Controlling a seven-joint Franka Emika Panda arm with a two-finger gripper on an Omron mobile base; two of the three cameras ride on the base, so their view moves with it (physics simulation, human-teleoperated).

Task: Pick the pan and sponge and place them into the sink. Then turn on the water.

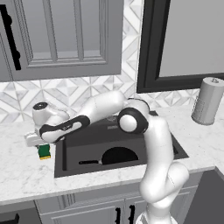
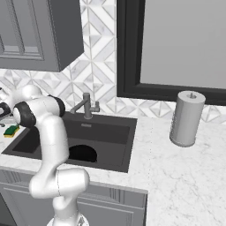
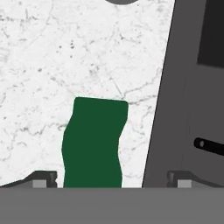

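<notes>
Hand view: claw [image 3: 111, 179], fingers apart, is hovering over the sponge [image 3: 93, 144] beside the sink [image 3: 175, 109]; pan [image 1: 114, 156] already in, descending and closing seems next.

glossy white arm [image 1: 155, 144], dark joints; seemingly cable-free

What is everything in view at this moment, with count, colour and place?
pan: one, black, inside the sink, handle pointing left.
sponge: one, green over yellow, on the counter left of the sink.
sink: one, dark grey, set in the counter.
faucet: one, grey, behind the sink.
paper towel roll: one, grey, counter right.
counter: white marble.
cabinets: grey, above.
gripper: one, jaws open, above the sponge.
</notes>
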